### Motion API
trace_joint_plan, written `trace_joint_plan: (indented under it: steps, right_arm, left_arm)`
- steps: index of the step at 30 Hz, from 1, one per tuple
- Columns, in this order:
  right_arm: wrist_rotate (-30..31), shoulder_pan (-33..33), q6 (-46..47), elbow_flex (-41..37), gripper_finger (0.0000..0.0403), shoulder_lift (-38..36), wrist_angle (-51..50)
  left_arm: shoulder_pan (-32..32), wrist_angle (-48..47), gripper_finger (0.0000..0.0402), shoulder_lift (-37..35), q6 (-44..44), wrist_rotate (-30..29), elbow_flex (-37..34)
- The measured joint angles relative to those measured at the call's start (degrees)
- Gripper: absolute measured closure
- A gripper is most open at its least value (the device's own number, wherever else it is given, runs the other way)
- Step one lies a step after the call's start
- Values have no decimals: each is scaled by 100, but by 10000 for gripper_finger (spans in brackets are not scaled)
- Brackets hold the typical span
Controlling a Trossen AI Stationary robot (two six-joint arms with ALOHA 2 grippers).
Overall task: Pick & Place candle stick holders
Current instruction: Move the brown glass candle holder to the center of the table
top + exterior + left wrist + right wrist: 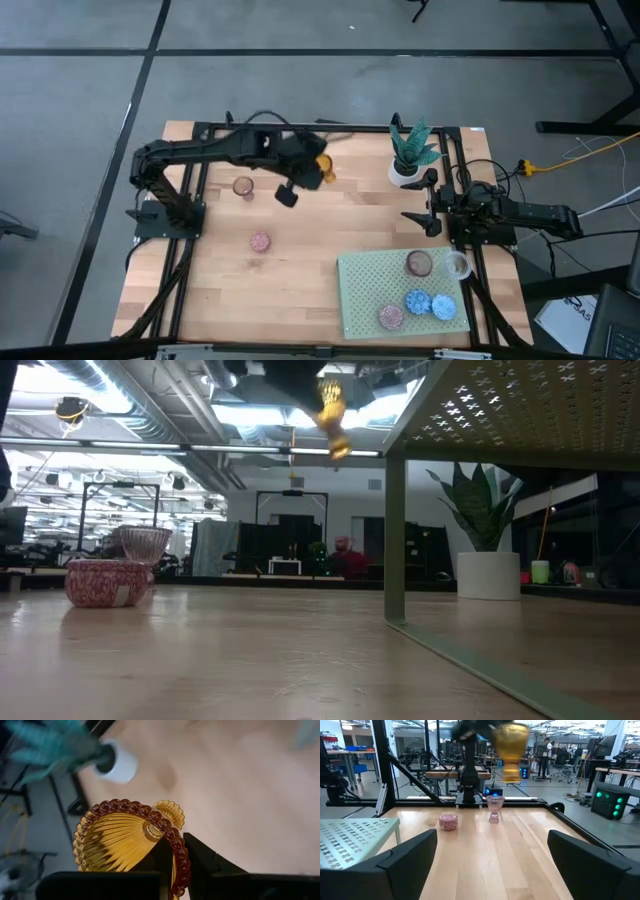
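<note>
My left gripper [310, 170] hangs above the table's far middle, shut on an amber glass candle stick holder [323, 168] with a beaded rim, which also shows high up in the low view [333, 418] and the right wrist view [511, 747]. A clear-pink stemmed holder [243, 187] and a short pink holder [260, 241] stand on the wood at the left. Several more holders, brown [418, 263], clear [457, 265], blue [417, 301] and pink [391, 317], stand on the pale green mat [370, 285]. My right gripper [425, 208] waits open at the right edge. My left gripper pinches the amber holder's beaded rim [178, 862] between its two fingers, one finger [161, 857] inside the ribbed bowl and the other [202, 860] outside. The fingers slant down from the table's left. The holder hangs clear of the table, foot [510, 774] lowermost.
A white pot with a green plant [406, 168] stands at the far right, close to the held holder. The perforated mat [500, 410] is raised on legs at the near right. Bare wood [300, 280] lies in the middle and near left.
</note>
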Motion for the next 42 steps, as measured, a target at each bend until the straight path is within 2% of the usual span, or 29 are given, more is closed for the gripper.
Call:
trace_joint_plan:
  steps: [5, 16, 22, 27, 30, 33, 39, 42]
  right_arm:
    - [0, 0, 0, 0, 20, 2, 1]
    - [0, 0, -2, 0, 20, 2, 0]
    - [-2, 0, -2, 0, 20, 2, 1]
    - [0, 2, -2, 0, 20, 2, -1]
    - [-2, 0, -2, 0, 20, 2, -1]
    - [-1, 0, -2, 0, 20, 2, 0]
    - [-1, 2, -2, 0, 20, 2, 1]
    - [-1, 2, -2, 0, 20, 2, 1]
  left_arm:
    - [-719, -517, 381, 598, -344, -44, 803]
    - [-1882, -609, 381, 1504, -561, -178, 2220]
    - [-2123, -688, 381, 1954, -549, -225, 2764]
    - [-2206, -964, 381, 2530, -658, -14, 3241]
    - [-2169, -962, 381, 2857, -800, -141, 3674]
    - [-2132, -689, 381, 2972, -1127, -210, 3637]
    - [-2108, -846, 381, 3043, -2011, -219, 3637]
    - [-2153, -920, 379, 3052, -2260, -22, 3635]
